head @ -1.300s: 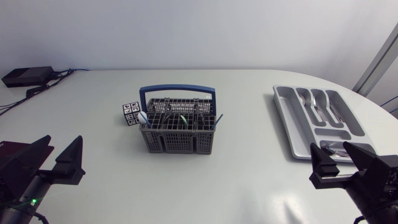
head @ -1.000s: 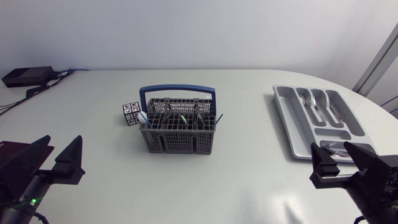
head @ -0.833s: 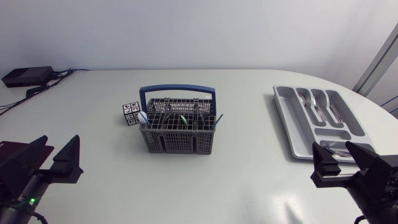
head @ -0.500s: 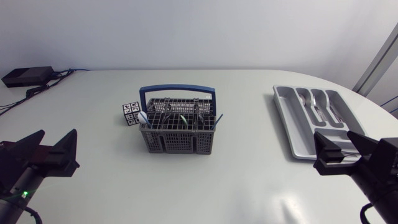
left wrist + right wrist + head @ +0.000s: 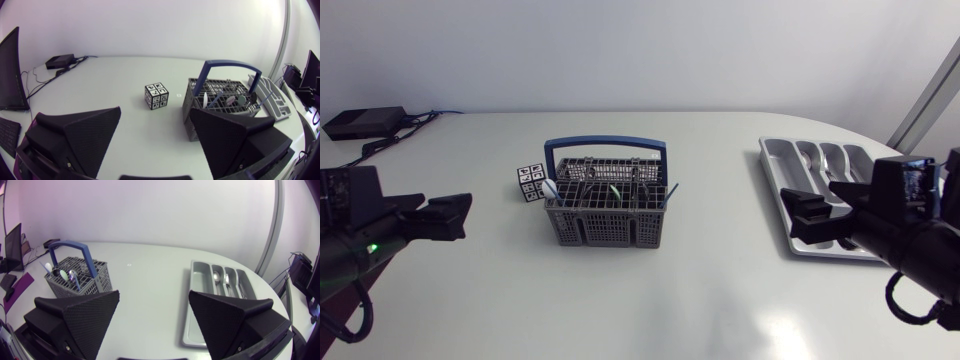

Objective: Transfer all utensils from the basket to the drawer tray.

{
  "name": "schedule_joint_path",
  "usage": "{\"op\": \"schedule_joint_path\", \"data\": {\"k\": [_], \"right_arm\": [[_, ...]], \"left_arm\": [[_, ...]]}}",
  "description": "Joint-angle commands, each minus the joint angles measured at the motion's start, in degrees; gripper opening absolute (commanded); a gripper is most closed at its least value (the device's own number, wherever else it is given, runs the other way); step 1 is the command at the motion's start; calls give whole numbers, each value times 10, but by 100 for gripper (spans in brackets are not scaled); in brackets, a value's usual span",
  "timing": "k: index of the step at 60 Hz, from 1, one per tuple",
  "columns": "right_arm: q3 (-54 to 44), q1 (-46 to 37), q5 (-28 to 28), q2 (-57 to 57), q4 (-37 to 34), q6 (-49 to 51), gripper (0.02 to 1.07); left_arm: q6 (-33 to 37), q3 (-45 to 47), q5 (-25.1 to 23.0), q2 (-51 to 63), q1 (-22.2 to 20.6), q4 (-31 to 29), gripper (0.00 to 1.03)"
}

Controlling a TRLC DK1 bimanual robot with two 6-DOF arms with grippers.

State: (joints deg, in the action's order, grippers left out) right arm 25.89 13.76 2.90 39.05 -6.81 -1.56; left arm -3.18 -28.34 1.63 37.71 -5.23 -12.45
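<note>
Both arms just swung up and inward | left pincer (image 5: 156, 112) and right pincer (image 5: 154, 293) spread, empty | utensils (image 5: 610, 190) wait in basket (image 5: 605, 228) (tray (image 5: 780, 175) holds some cutlery) | next grab looks near

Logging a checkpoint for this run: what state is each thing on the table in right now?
Basket: upright, handle raised, utensils standing inside.
Drawer tray: lying flat, some cutlery in its compartments.
Left gripper: fingers open, empty.
Right gripper: fingers open, empty.
Marker cube: beside the basket, not touching it.
</note>
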Motion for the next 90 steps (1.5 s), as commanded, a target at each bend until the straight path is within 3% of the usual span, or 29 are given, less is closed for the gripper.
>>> {"op": "schedule_joint_path", "data": {"k": [1, 11, 19, 25, 39, 49, 54, 59, 75, 90], "right_arm": [[37, 21, 7, 38, -23, -18, 102], [100, 50, -7, 123, -96, 2, 102], [120, 45, -111, 162, -124, 47, 102], [148, 52, -137, 205, -174, 113, 102], [179, 79, -138, 250, -194, 140, 102], [190, 91, -138, 263, -198, 143, 102], [194, 97, -138, 269, -198, 143, 102], [196, 105, -137, 273, -198, 143, 102], [204, 110, -136, 289, -197, 143, 102], [205, 110, -136, 294, -196, 143, 102]], "left_arm": [[16, -56, 2, 60, -20, -43, 96], [92, -104, -13, 129, -48, -93, 97], [92, -114, -44, 154, -90, -88, 96], [99, -114, -65, 156, -101, -56, 97], [182, -87, -95, 165, -113, 12, 98], [198, -106, -102, 226, -111, 22, 90], [200, -109, -130, 257, -101, 54, 74], [204, -103, -156, 272, -93, 87, 66], [236, -62, -160, 300, -95, 196, 65], [260, -51, -160, 324, -101, 246, 49]]}}
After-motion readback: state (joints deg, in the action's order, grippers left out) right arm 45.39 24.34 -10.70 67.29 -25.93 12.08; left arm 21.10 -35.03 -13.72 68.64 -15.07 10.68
